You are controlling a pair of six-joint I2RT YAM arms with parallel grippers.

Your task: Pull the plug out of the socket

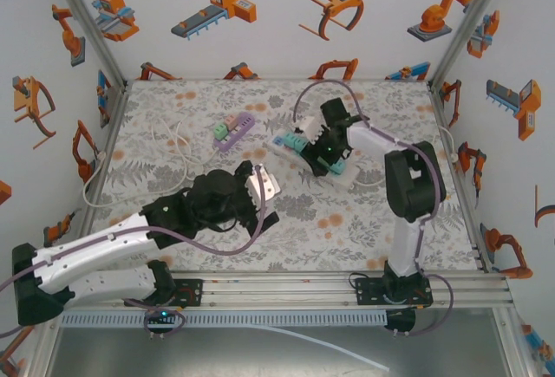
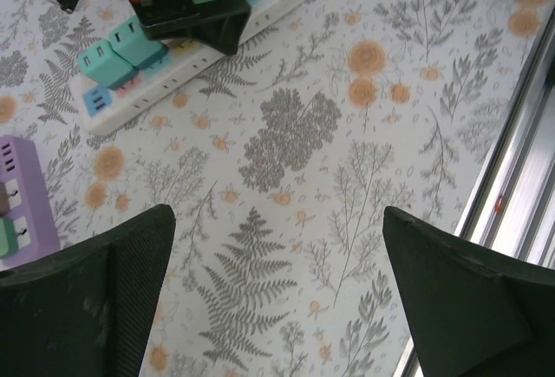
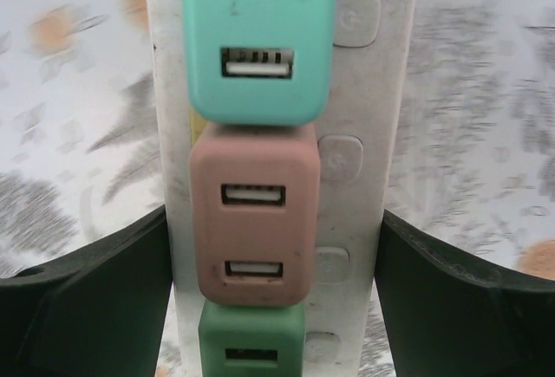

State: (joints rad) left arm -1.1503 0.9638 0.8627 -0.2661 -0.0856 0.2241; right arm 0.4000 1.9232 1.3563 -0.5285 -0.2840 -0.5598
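Your right gripper (image 3: 273,230) stands spread, its black fingers (image 3: 95,299) flanking the white power strip (image 3: 360,91) at the rounded pink plug (image 3: 251,169). Your left gripper (image 2: 277,221) gapes empty above the floral tablecloth (image 2: 347,178).

- The power strip (image 1: 349,174) is laid on the surface (image 1: 408,108), right of centre, slanting from far left to near right.
- Several plugs are seated in a row along it, among them the far plug (image 3: 260,39), the middle plug (image 3: 251,212) before it, and the near plug (image 3: 251,342) closest.
- A second strip (image 1: 232,130) is placed left of the first and slightly behind it, apart.
- Loose cable (image 1: 169,139) is looped further left.
- The right gripper (image 1: 323,153) is set over the power strip, with its fingers (image 3: 87,299) at either long side and the middle plug between them; contact cannot be told.
- The left gripper (image 1: 263,195) is held before both strips, its fingers (image 2: 87,308) spread wide.
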